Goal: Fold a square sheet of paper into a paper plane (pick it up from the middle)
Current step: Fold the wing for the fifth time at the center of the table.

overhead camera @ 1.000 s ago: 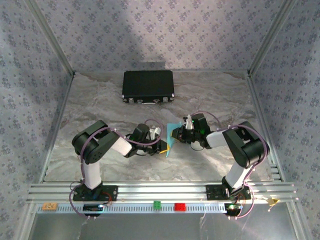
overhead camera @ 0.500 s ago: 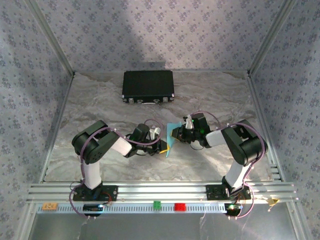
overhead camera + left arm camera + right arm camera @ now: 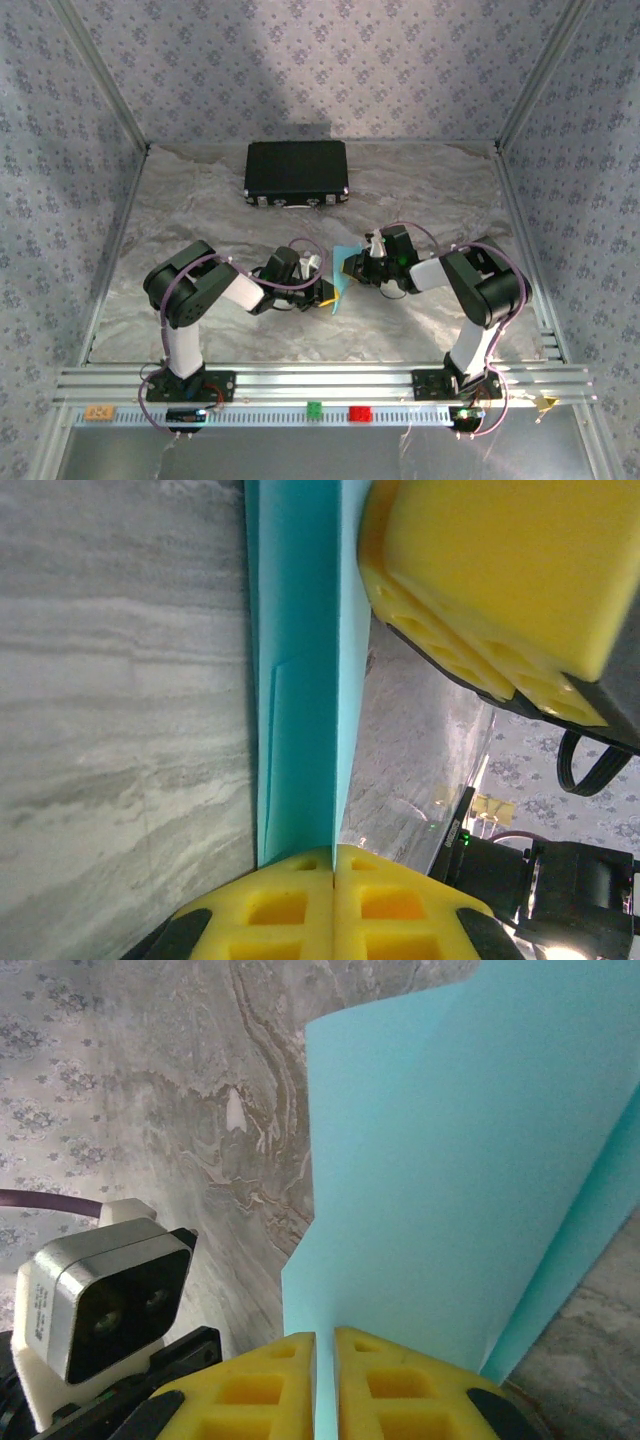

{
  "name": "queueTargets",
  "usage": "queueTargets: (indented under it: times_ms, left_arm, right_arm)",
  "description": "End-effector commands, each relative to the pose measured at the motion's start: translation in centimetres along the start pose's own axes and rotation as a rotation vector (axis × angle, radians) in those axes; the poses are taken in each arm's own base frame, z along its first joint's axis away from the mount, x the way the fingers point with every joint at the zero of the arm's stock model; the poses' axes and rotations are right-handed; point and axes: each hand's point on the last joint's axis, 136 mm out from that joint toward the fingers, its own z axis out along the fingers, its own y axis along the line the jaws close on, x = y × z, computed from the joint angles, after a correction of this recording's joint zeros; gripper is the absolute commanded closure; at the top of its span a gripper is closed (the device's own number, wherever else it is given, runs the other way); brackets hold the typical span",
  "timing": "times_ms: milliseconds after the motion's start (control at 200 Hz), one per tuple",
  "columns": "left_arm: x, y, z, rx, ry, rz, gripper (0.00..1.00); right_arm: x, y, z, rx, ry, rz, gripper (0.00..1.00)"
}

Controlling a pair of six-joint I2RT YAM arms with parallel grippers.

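The light-blue sheet of paper (image 3: 342, 276) is held off the table between both arms at the centre. It is folded along a long crease with layered flaps (image 3: 298, 680). Whether it has a paper plane's shape I cannot tell. My left gripper (image 3: 326, 292) is shut on the paper's lower end, yellow pads pressed together on the folded edge (image 3: 333, 852). My right gripper (image 3: 352, 268) is slightly open around a broad flap (image 3: 450, 1180), which passes between its yellow pads (image 3: 325, 1338). The right gripper's yellow finger (image 3: 500, 570) sits close against the paper in the left wrist view.
A black rectangular case (image 3: 296, 172) lies at the back of the marbled table (image 3: 200, 230). A small red block (image 3: 358, 413) and a green block (image 3: 314, 408) sit on the front rail. The left wrist camera housing (image 3: 100, 1300) is close to the right gripper.
The right arm's elbow has shifted slightly to the left. The paper and both grippers at it look unchanged.
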Motion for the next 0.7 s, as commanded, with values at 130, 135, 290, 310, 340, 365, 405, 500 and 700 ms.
queueTargets:
  times_ms: [130,135,290,310,340,365,405,500,700]
  left_arm:
    - [0.6,5.9,-0.4,-0.203,-0.019,-0.118,1.0]
    - [0.5,5.9,-0.4,-0.203,-0.019,-0.118,1.0]
    - [0.7,5.8,-0.5,-0.211,-0.014,-0.111,0.96]
    - [0.6,5.7,-0.5,-0.21,-0.015,-0.108,0.95]
    - [0.6,5.6,-0.6,-0.211,-0.012,-0.104,0.92]
    - [0.7,5.4,-0.6,-0.208,-0.007,-0.098,0.9]
    - [0.8,5.1,-0.5,-0.209,0.005,-0.085,0.88]
    - [1.2,4.4,-0.5,-0.219,0.035,-0.052,0.84]
    - [1.8,3.9,-0.5,-0.241,0.069,-0.015,0.88]
  right_arm:
    - [0.7,-2.8,0.5,0.149,0.053,0.03,0.89]
    - [0.7,-2.8,0.5,0.152,0.055,0.03,0.89]
    - [1.3,-4.2,0.3,0.23,0.073,0.044,0.9]
    - [1.3,-4.3,0.3,0.234,0.074,0.047,0.9]
    - [1.4,-4.4,0.4,0.237,0.078,0.048,0.9]
    - [1.5,-4.5,0.4,0.24,0.08,0.051,0.9]
    - [1.5,-4.5,0.4,0.245,0.081,0.053,0.9]
    - [1.7,-4.8,0.4,0.256,0.084,0.056,0.9]
    - [1.8,-5.0,0.4,0.273,0.086,0.06,0.9]
